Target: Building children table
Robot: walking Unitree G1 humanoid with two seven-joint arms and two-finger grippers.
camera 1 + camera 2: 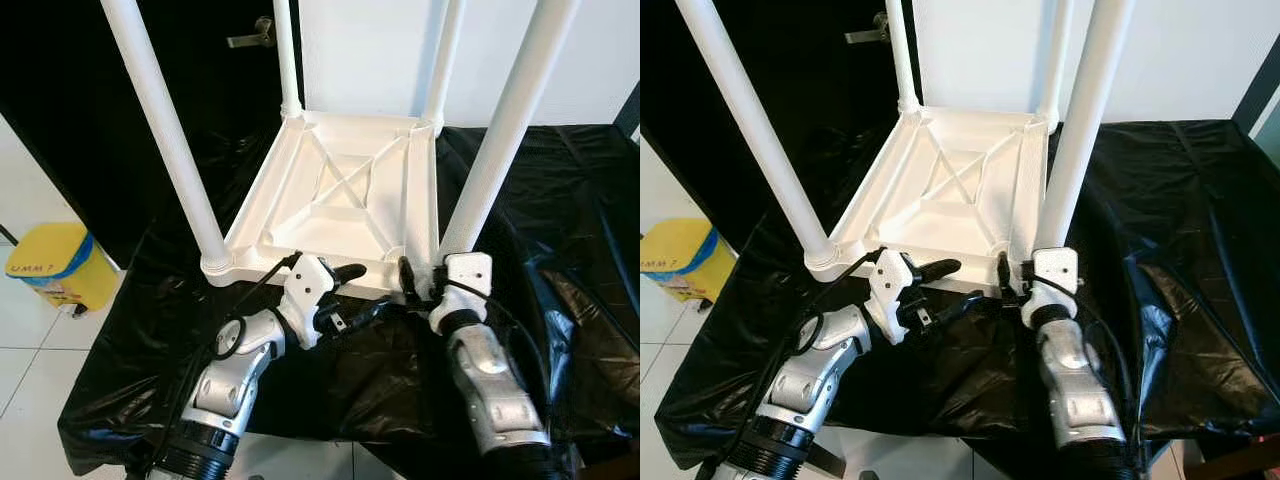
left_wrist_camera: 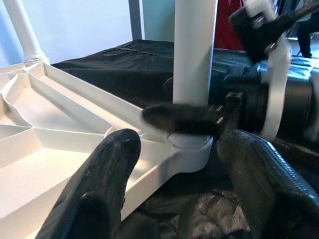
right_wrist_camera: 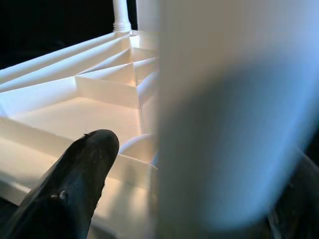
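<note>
The right gripper (image 1: 418, 282) has its two black fingers around the base of the near right leg (image 1: 500, 140) of the upturned white plastic table top (image 1: 345, 190), which lies ribs-up on black sheeting (image 1: 560, 200) with all four legs standing in its corner sockets. The left gripper (image 1: 352, 292) hovers spread at the near edge of the table top, holding nothing, between the near left leg (image 1: 165, 130) and the near right leg.

The right eye view tells the same; a yellow bin (image 1: 680, 260) sits on the floor, well apart from the table top on the near left leg's side.

In the left wrist view, the spread fingers (image 2: 99, 189) frame the leg socket (image 2: 192, 149) (the other gripper's finger crosses it).

In the right wrist view, a finger (image 3: 70, 189) lies against the leg, which looms smooth and round.

The table looks light, stiff and slippery; grip a leg low, near its socket, where leverage is least.
</note>
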